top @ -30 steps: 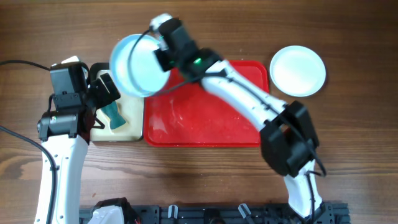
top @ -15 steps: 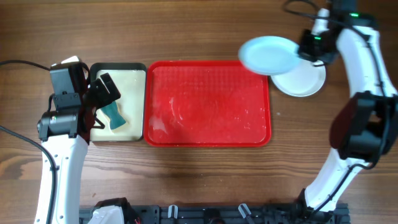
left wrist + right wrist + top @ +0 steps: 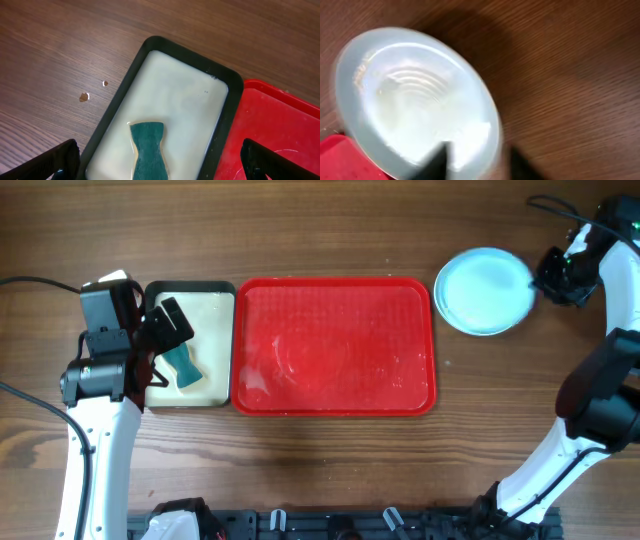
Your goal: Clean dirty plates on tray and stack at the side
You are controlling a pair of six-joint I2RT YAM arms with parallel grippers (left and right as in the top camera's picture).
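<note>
Being set down on top of another plate, a pale aqua plate (image 3: 485, 290) is just off the 2 o'clock corner of the red tray (image 3: 300, 310), near it but not on it. A thin paler edge shows along the plate's 6 o'clock side, where the other plate lies beneath. In the right wrist view the plate fills the 10 o'clock half, faint rings in its well, with a sliver of the tray at 8 o'clock. The right jaws stand at the plate's 3 o'clock rim, at the tip of the right arm (image 3: 600, 395), which reaches up from 5 o'clock. That wrist view is blurred, yet it shows the two dark fingers (image 3: 436, 161) parted, the rim lying in the gap between them rather than pinched. The tray lies lengthwise mid-worktop, its floor glinting with wet streaks. Just beside its 9 o'clock edge is a small tray (image 3: 190, 285), black-rimmed and cream inside, with a teal sponge (image 3: 183, 368) in its 6 o'clock half. The left jaws hang over that small tray, spread wide, one finger at each lower corner of the left wrist view, gripping nothing. The left arm (image 3: 100, 370) comes up from 7 o'clock. Two small pale specks (image 3: 84, 96) lie on the wood at the small tray's 9 o'clock in that view.
</note>
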